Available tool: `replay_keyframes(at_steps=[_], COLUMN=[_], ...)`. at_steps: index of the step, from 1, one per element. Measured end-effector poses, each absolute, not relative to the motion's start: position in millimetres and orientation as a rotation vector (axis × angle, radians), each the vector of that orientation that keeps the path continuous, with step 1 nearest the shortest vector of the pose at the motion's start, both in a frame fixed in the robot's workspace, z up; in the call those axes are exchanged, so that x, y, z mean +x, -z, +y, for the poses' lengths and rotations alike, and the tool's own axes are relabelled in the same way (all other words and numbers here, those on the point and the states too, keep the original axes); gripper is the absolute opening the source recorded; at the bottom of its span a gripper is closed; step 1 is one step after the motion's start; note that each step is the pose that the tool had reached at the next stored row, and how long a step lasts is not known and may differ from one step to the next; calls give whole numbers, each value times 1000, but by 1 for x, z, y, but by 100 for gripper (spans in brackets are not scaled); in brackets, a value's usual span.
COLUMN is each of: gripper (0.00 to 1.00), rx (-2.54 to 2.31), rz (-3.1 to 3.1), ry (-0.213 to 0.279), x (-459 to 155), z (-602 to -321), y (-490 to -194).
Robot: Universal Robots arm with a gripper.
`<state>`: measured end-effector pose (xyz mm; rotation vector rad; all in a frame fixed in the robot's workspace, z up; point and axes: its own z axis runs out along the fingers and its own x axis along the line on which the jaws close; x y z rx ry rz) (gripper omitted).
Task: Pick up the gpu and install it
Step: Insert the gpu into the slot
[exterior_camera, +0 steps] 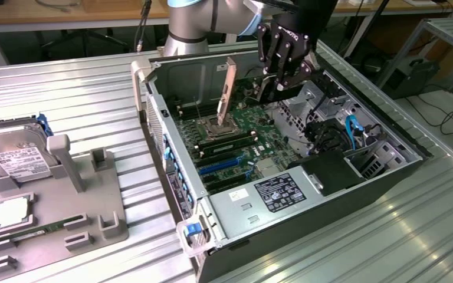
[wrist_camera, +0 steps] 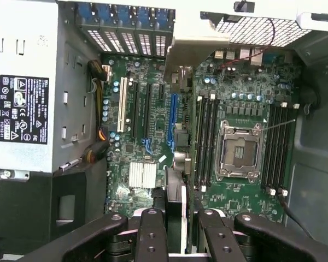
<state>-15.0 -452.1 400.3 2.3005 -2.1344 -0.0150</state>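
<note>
The gpu (wrist_camera: 175, 199) is a thin black card standing on edge between my fingers. It hangs over the expansion slots of the motherboard (wrist_camera: 153, 125), in line with a blue slot (wrist_camera: 172, 117). Its pale metal bracket (wrist_camera: 188, 46) points toward the case's rear slot openings. In the exterior view the bracket (exterior_camera: 226, 88) stands upright above the board, inside the open computer case (exterior_camera: 210, 212). My gripper (exterior_camera: 280, 82) (wrist_camera: 183, 237) reaches down into the case from above and is shut on the card's upper edge.
A power supply (exterior_camera: 278, 191) fills the case's near corner, and the open CPU socket (exterior_camera: 222, 127) and memory slots lie beside the card. On the exterior view's left, a grey holder (exterior_camera: 61, 218) carries a hard drive (exterior_camera: 18, 159), a processor (exterior_camera: 10, 212) and a memory stick (exterior_camera: 49, 227).
</note>
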Motion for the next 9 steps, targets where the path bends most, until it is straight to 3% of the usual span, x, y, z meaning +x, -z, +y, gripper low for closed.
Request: replay_keyframes(at_steps=[9], gripper=[27], rx=[2292], rz=[-2152], ry=[23], x=[-34], z=[-453], y=[-396])
